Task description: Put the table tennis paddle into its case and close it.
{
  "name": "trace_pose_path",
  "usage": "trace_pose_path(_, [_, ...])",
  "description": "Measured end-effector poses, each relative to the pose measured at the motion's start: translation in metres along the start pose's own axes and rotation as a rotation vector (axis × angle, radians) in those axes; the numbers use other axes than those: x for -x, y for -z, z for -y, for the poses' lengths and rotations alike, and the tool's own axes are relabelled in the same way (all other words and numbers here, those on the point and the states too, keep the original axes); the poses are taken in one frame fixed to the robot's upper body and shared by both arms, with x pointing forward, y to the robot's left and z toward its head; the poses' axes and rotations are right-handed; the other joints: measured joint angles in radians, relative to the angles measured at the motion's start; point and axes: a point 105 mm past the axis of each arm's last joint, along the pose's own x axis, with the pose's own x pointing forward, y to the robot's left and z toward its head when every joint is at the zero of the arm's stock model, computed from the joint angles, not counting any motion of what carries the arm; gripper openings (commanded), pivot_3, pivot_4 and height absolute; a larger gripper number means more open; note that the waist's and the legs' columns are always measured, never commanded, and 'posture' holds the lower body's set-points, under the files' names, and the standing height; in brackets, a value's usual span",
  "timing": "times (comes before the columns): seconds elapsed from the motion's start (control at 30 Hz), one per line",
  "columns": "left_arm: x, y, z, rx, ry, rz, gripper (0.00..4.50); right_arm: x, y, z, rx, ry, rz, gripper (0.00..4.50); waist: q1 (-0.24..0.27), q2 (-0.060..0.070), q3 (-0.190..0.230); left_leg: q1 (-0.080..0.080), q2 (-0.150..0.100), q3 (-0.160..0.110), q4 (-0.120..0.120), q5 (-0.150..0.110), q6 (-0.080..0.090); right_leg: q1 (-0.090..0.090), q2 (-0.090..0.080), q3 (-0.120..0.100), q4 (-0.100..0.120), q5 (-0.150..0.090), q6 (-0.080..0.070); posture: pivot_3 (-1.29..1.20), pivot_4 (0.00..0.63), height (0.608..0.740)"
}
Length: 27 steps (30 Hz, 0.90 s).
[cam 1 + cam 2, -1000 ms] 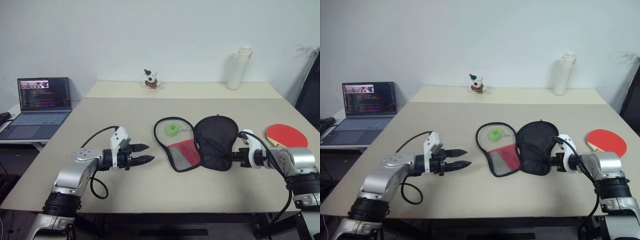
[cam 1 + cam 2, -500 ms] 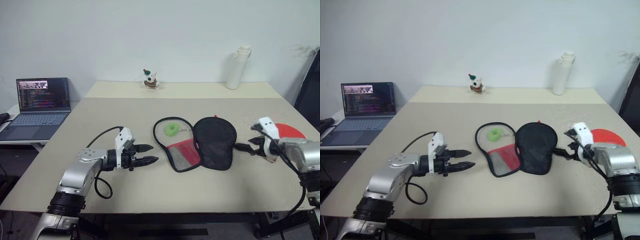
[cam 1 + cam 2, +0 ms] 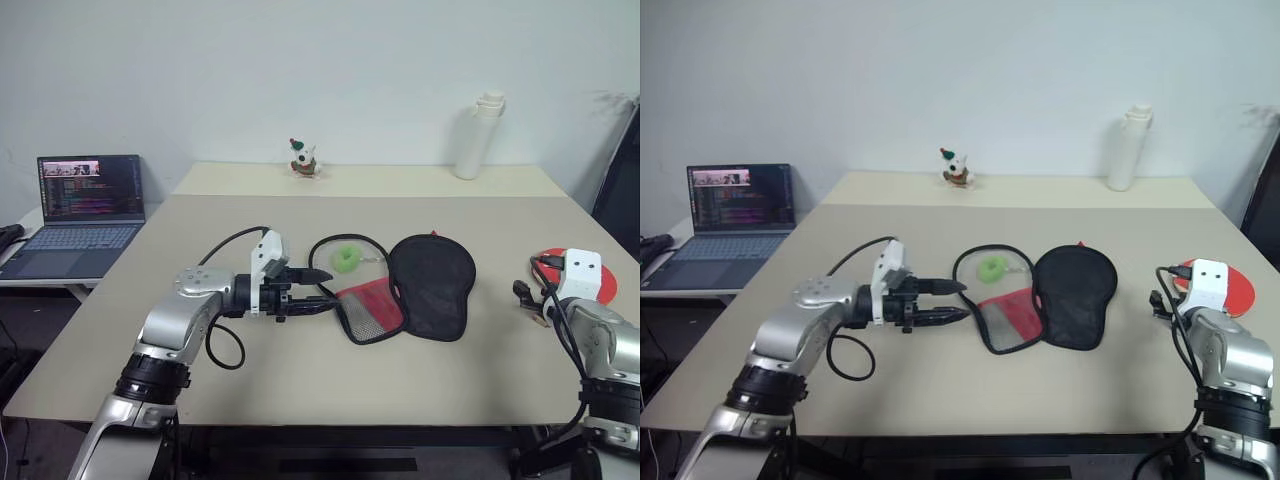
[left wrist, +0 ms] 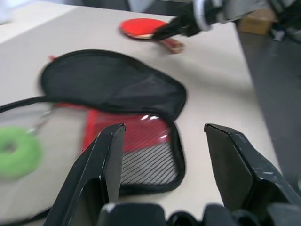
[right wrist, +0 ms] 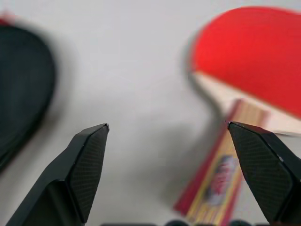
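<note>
A beige table (image 3: pixel 250 225) carries the opened case (image 3: pixel 400 285) just beyond the left gripper (image 3: pixel 318 292); the table tennis paddle (image 5: pixel 254 70) lies just ahead of the right gripper (image 5: pixel 181 160); a white bottle (image 3: pixel 476 135) and small figurine (image 3: pixel 302 158) stand far beyond both

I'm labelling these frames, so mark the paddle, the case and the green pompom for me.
table tennis paddle (image 5: pixel 249 52): right wrist view, red rubber face.
case (image 3: pixel 432 285): left eye view, black flap.
green pompom (image 3: pixel 346 258): left eye view, its ring.

One paddle (image 3: pixel 1217 283), one open case (image 3: pixel 405 285), one laptop (image 3: pixel 78 213), one white bottle (image 3: pixel 476 136), one small figurine (image 3: pixel 302 158).
</note>
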Motion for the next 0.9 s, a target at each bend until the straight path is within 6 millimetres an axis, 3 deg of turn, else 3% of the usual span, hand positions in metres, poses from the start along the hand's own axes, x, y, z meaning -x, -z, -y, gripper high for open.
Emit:
trace_pose_path(0.13, [-0.011, -0.007, -0.003, -0.025, 0.046, 0.014, 2.93, -0.009, 0.003, 0.008, -0.003, 0.097, 0.025, 4.45, -0.005, 0.0, 0.0, 0.0, 0.0, 0.0, 0.0, 0.0, 0.0, 0.0, 0.0, 0.0, 0.0, 0.0, 0.0, 0.0, 0.15, 0.74])
trace_pose_path(0.47, [-0.01, -0.005, -0.003, -0.048, 0.053, 0.004, 2.93, -0.027, 0.02, 0.022, -0.053, 0.226, -0.036, 4.45, -0.016, 0.0, 0.0, 0.0, 0.0, 0.0, 0.0, 0.0, 0.0, 0.0, 0.0, 0.001, 0.0, 0.0, 0.0, 0.0, 0.15, 0.74])
trace_pose_path(0.57, [-0.009, -0.003, -0.003, -0.047, 0.05, -0.001, 2.93, -0.032, 0.022, 0.018, -0.073, 0.214, -0.054, 3.86, -0.017, 0.0, 0.0, 0.0, 0.0, 0.0, 0.0, 0.0, 0.0, 0.0, 0.0, 0.001, 0.0, 0.0, 0.0, 0.0, 0.15, 0.74])
trace_pose_path(0.83, [-0.007, 0.003, -0.003, -0.036, 0.041, -0.018, 2.93, -0.042, 0.021, 0.013, -0.089, 0.188, -0.074, 1.27, -0.017, 0.0, 0.0, 0.001, -0.001, 0.0, 0.001, 0.0, 0.0, 0.001, 0.0, 0.001, 0.0, 0.001, 0.0, 0.0, 0.15, 0.74])
trace_pose_path(0.9, [-0.006, 0.004, -0.003, -0.033, 0.04, -0.02, 2.93, -0.043, 0.019, 0.015, -0.066, 0.18, -0.077, 1.2, -0.017, 0.0, 0.0, 0.001, -0.001, 0.0, 0.001, 0.0, 0.0, 0.002, 0.0, 0.001, 0.0, 0.001, 0.0, 0.0, 0.15, 0.74])
